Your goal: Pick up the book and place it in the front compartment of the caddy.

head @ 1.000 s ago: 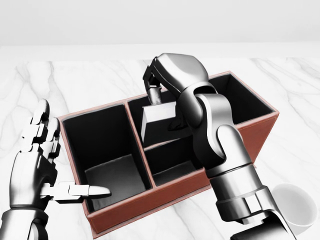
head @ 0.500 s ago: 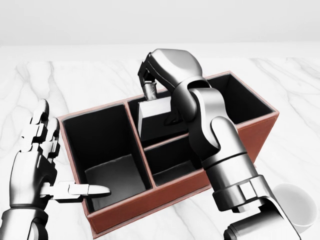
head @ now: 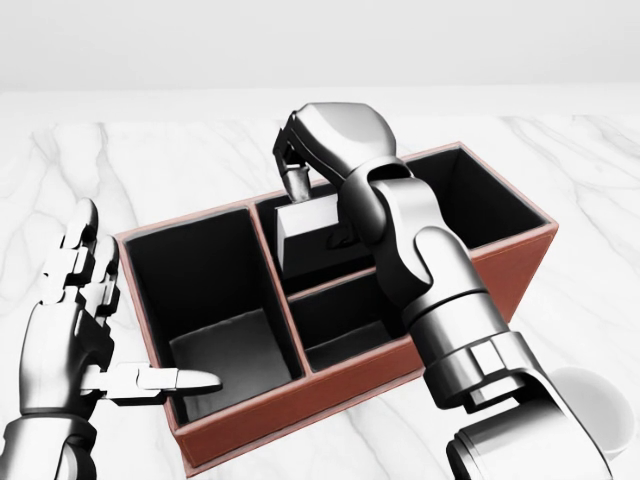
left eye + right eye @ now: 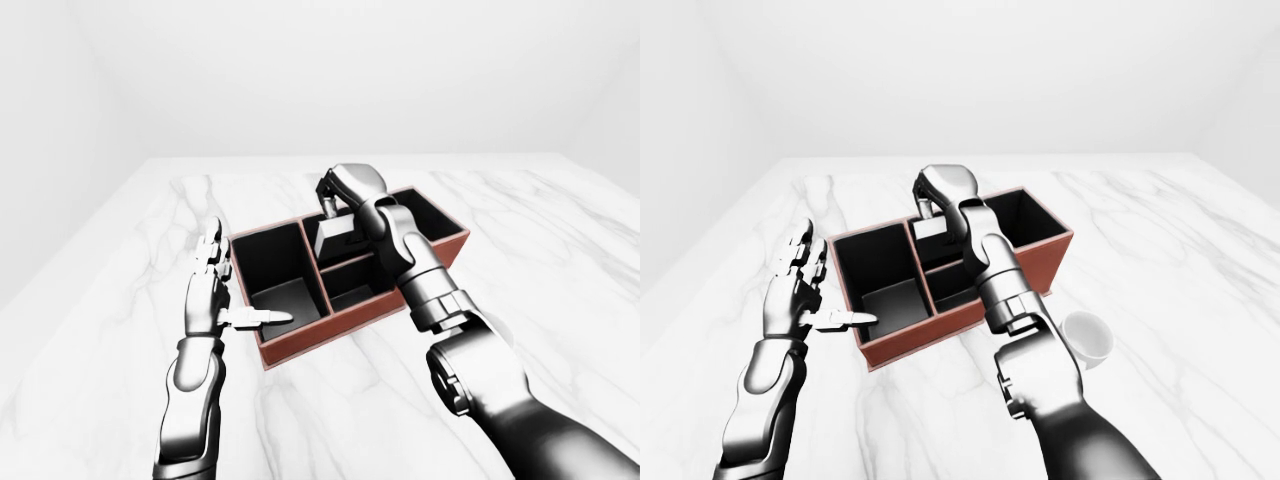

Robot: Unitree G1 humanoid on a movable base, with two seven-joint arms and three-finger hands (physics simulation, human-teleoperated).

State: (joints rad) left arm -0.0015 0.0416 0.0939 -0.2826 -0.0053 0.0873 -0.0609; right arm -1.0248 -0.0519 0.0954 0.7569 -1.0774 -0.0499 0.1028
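The right hand (image 3: 300, 165) is clamped on the grey book (image 3: 310, 238), holding it in the caddy's (image 3: 300, 400) far middle box. The left hand (image 3: 70, 330) has fingers spread apart by the caddy's left wall.

White all round here: plain pale walls (image 4: 300, 70) rise on every side, meeting in soft corners far left and far right, bare and evenly lit. Below them spreads a broad white marble counter (image 4: 560, 260), grey veins running across it, its far edge straight against the wall. The light is flat and diffuse, throwing only faint shadows. On the left the counter's edge falls away beside the left wall.
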